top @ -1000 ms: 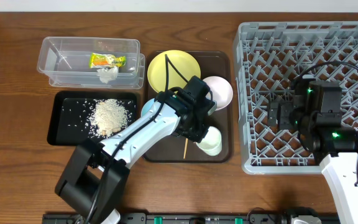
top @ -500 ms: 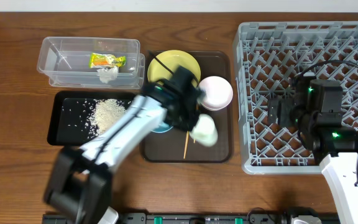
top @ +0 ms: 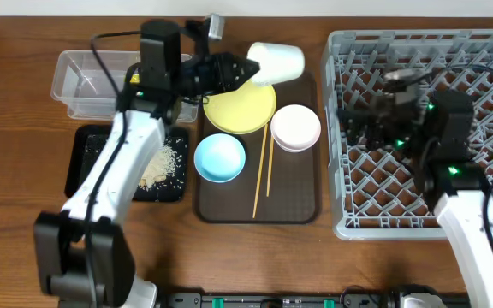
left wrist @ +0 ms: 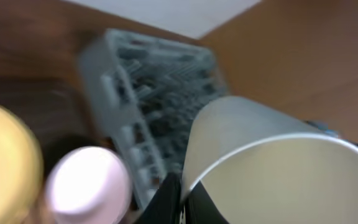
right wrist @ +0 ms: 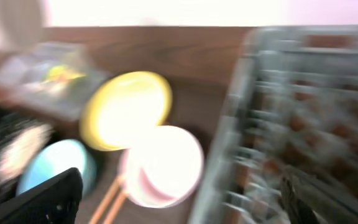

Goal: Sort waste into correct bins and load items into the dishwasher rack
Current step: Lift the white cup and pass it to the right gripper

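One small white cup (top: 276, 62) sideways in left hand (top: 247, 70), base toward rack (top: 486, 51); right hand (top: 355, 120) wide.

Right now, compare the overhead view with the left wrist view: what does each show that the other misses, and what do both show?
Only overhead: the clear tub, the black tray with rice, the blue bowl and the chopsticks. Only left wrist: the inside of the white cup, with a finger of the left gripper pinching its rim. Both: the cup, the grey rack, the yellow plate and the white bowl, though the wrist view is blurred.
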### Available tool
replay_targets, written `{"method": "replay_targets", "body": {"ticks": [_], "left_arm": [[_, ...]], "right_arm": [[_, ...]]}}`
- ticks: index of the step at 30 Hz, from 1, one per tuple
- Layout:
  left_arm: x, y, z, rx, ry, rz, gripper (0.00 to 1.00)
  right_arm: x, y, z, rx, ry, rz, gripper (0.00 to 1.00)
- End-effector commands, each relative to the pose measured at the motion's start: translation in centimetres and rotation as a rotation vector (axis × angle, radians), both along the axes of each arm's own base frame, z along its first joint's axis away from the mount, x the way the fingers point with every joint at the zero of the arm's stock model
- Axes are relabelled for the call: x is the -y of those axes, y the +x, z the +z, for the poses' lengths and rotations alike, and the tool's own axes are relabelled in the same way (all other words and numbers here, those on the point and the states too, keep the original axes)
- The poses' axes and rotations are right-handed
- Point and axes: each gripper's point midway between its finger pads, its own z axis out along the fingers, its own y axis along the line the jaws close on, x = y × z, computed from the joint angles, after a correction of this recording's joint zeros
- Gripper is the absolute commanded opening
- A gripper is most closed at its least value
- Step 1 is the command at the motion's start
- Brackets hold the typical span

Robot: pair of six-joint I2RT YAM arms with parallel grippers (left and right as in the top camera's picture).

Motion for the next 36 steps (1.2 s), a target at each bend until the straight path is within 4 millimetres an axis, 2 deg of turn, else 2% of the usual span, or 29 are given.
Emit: {"method": "replay_targets", "body": {"ticks": [1,6,15,18,27,30,36], "left_arm": [[2.1,-1.8,-0.2,-0.234,-0.150,-0.123,0.06],[3.9,-3.2,-0.6,-0.302,-0.188,-0.226,0.06],[6.4,-6.3,-0.1,-0.322,-0.203,-0.367,0.06],[6.9,-7.1,0.1,-0.329,-0.209,-0.406,0.06],[6.9,-7.1,0.1,-0.329,-0.209,-0.407,0.06],[6.9,-7.2,0.2,-0.329,-0.211,-0.414,0.06],[6.9,-7.5,0.3,-0.331,-0.216,-0.431,0.06]], "right_arm": [[-4.5,-2.1,1.7,0.047,0.149,0.319,0.99],[-6.7,-2.2,2.4,0.114,0.224,0.479,0.97],[-7.9,-1.5,3.9,0.252,0.212,0.543,0.99],[-8.3,-2.1,5.0,0.308,0.224,0.598,0.94],[-8.4,-2.4,6.4,0.395,0.222,0.647,0.90],[-8.6,-3.0,7.0,0.448,0.217,0.698,0.84],[-8.7,-3.7,7.3,0.470,0.221,0.739,0.80]]}}
